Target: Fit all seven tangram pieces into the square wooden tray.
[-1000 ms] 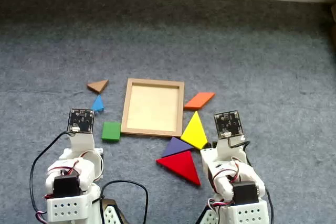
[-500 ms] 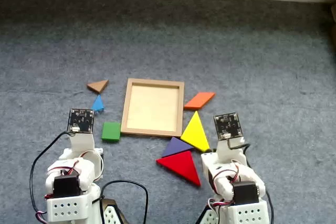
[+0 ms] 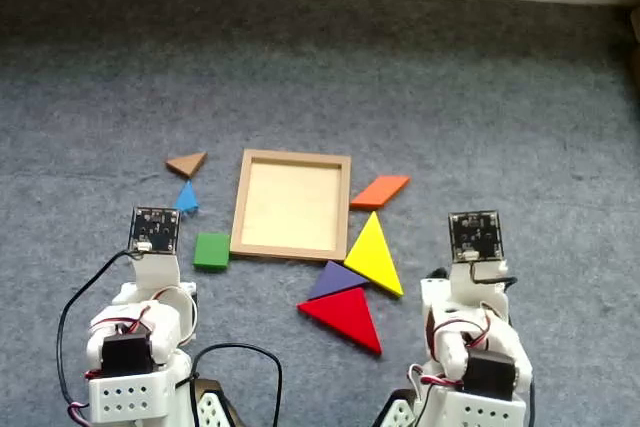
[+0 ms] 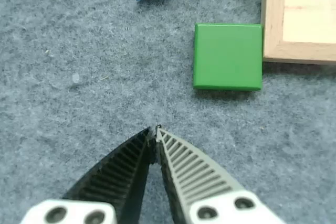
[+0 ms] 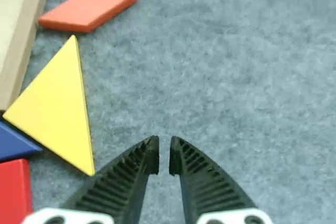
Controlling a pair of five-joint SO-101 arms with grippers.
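**Right arm swung aside; tray unfilled.**

The right gripper (image 5: 164, 156), its jaws a narrow slit apart and holding nothing, points down at bare carpet (image 5: 236, 66). Within the last second it has swung outward, so the yellow triangle (image 5: 55, 108) now lies to its inner side rather than just ahead. The orange parallelogram (image 5: 89, 7) lies farther ahead, beside the wooden tray (image 5: 16, 35). This reads as repositioning, not a grasp, since all seven pieces lie outside the tray. The left gripper (image 4: 156, 132), tips together, has not moved; the green square (image 4: 228, 56) lies just ahead of it, against the tray's side. Both arms sit folded back, wrists tilted down.
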